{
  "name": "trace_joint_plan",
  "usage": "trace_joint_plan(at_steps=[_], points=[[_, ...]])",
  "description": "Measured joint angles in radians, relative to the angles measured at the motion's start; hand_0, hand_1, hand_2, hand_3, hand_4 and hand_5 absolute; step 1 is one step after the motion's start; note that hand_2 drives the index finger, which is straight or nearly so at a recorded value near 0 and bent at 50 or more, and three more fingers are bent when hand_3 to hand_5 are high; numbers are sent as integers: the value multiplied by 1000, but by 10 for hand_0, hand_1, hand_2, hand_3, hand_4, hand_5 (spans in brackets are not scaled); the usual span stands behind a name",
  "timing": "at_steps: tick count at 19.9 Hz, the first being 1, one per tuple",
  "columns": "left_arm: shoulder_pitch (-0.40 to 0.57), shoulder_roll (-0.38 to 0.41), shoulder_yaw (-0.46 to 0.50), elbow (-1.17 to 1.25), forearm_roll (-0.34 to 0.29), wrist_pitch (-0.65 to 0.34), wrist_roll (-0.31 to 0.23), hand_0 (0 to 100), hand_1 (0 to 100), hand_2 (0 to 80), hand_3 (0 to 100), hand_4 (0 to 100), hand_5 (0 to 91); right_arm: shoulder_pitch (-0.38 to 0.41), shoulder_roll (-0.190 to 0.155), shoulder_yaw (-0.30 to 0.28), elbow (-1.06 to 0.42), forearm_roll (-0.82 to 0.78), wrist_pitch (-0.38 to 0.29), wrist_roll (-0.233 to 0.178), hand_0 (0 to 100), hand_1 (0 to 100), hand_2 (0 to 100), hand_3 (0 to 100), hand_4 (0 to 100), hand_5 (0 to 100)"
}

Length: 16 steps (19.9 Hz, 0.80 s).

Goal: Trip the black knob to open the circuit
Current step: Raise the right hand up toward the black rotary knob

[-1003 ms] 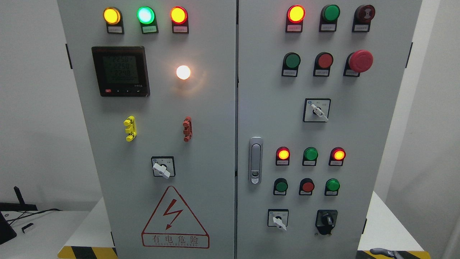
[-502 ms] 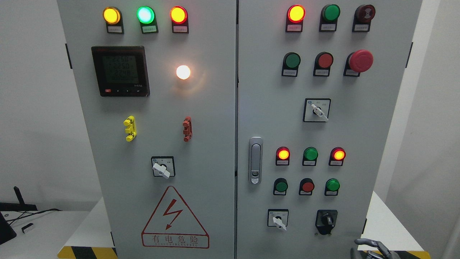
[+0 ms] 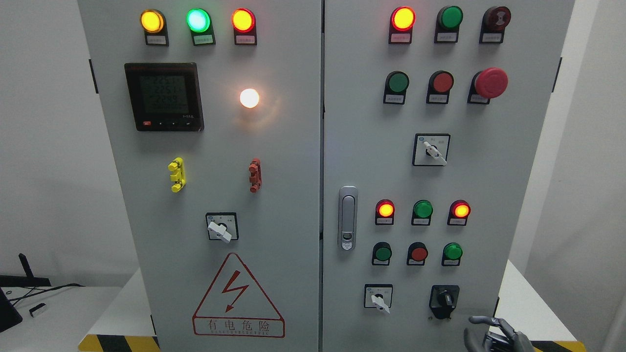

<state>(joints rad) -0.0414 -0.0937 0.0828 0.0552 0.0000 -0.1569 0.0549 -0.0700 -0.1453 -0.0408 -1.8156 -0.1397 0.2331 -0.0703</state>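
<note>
The black knob [image 3: 444, 297] sits on a black square plate at the lower right of the grey cabinet's right door [image 3: 489, 195], its handle pointing roughly upright. My right hand [image 3: 491, 335] rises from the bottom edge at the lower right, just below and to the right of the knob. Its dark fingers [image 3: 481, 320] are spread and relaxed and hold nothing. It does not touch the knob. My left arm is out of view.
A white selector switch [image 3: 379, 298] sits left of the knob. Above are a row of push buttons [image 3: 418, 253] and indicator lamps [image 3: 422, 209]. A silver door latch [image 3: 347, 217] is on the right door's left edge. A white table [image 3: 528, 313] flanks the cabinet.
My right hand has come up from the bottom edge and moved left, closer to the black knob. The panel and the knob have not changed.
</note>
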Motion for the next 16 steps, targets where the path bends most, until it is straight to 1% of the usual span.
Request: trace_joint_plan(at_steps=[7,11,16], points=[[0,0,0,0,0,0,0,120,389,0,0,0,0,-14,1,19,5,1,0,-7,484,790,413,1000,1000,921],[0,0,0,0,0,0,0,120,389,0,0,0,0,-21,2,26,10,5,0,-20,487,790,412,1000,1000,921],[0,0,0,0,0,0,0,120,389,0,0,0,0,-27,3,31,18,7,0,-24,491,792,412,1000,1000,920]])
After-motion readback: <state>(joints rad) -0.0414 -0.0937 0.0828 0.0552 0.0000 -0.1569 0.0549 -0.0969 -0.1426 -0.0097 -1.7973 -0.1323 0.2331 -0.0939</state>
